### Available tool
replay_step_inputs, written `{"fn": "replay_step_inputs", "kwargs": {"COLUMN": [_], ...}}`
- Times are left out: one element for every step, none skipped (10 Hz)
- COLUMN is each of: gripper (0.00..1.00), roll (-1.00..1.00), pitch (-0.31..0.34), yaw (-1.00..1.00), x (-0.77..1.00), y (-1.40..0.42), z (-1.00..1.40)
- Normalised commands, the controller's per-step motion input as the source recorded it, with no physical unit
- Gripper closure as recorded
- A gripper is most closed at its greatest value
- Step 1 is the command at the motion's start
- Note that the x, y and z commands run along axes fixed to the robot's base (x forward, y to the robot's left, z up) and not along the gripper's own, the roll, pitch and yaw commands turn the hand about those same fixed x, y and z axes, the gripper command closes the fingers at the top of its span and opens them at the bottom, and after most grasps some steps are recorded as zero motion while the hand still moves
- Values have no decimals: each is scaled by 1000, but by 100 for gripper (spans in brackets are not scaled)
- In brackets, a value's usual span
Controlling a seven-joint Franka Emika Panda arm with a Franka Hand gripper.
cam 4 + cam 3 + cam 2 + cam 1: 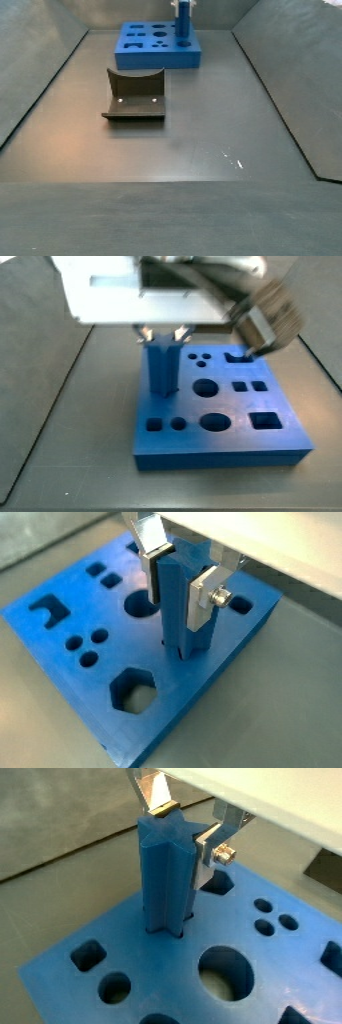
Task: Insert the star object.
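The star object point(163, 878) is a long bright blue ridged peg. It stands upright with its lower end in a hole of the flat blue board point(287, 983). My gripper point(185, 830) is at the peg's top, with a silver finger on each side pressed against it. Both wrist views show this; the peg point(177, 612), the board point(67, 637) and the gripper point(181, 577) also appear there. In a side view the peg point(162, 366) rises from the board's point(227, 441) left part under the gripper point(160, 334). In a side view the peg point(182, 20) stands far back.
The board point(140, 50) has several other shaped holes, among them a large round hole point(225, 971) and a hexagonal hole point(134, 690). The fixture point(135, 95), dark brown and curved, stands on the grey floor in front of the board. Grey walls slope up on both sides.
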Motion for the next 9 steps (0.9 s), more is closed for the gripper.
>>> {"fn": "replay_step_inputs", "kwargs": {"gripper": [100, 100, 100, 100, 100, 100, 100, 100, 100], "roll": [63, 0, 0, 0, 0, 50, 73, -111, 36], "pitch": [9, 0, 0, 0, 0, 17, 11, -9, 0], "yaw": [-3, -103, -200, -177, -109, -20, 0, -80, 0], "x": [43, 243, 314, 231, 94, 0, 0, 0, 0], "y": [-103, -77, 0, 0, 0, 46, 160, 157, -26], "z": [-383, -500, -660, -606, -466, -383, -366, 0, 0]}}
